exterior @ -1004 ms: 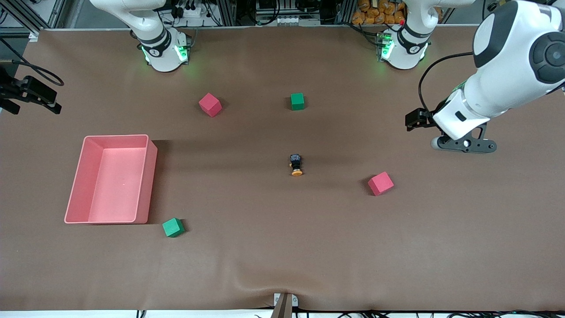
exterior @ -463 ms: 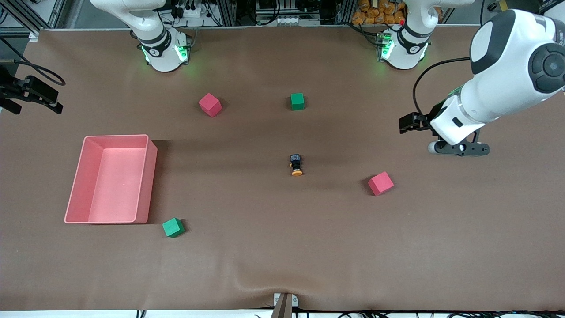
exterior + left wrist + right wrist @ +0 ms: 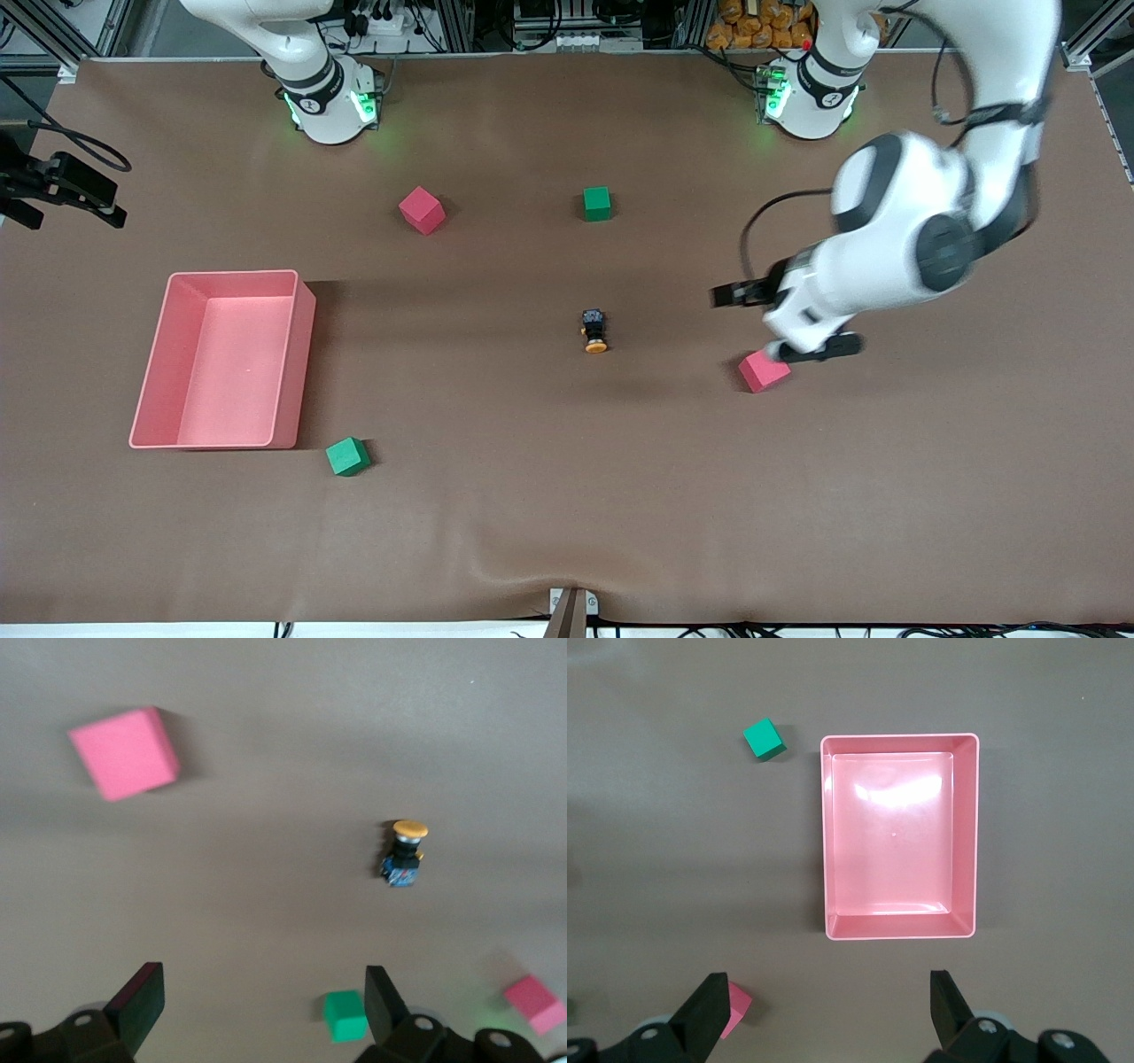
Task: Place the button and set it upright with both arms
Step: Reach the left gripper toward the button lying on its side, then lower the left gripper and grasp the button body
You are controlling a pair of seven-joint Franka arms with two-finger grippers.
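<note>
The button [image 3: 594,330] lies on its side near the middle of the table, its orange cap pointing toward the front camera. It also shows in the left wrist view as the button [image 3: 403,855], well clear of the fingers. My left gripper [image 3: 811,348] hangs open and empty over the pink cube [image 3: 764,370], which sits toward the left arm's end of the table from the button. The left wrist view shows the left gripper [image 3: 261,1005] spread wide over bare mat. My right gripper [image 3: 828,1005] waits open and empty high above the table beside the pink bin [image 3: 899,837].
The pink bin [image 3: 146,416] stands toward the right arm's end. A green cube [image 3: 347,456] lies beside its nearer corner. Another pink cube [image 3: 422,210] and another green cube [image 3: 597,203] sit farther from the front camera than the button.
The left arm has swung in from its end of the table toward the middle and now hangs over the pink cube. Button, cubes and right arm have not moved.
</note>
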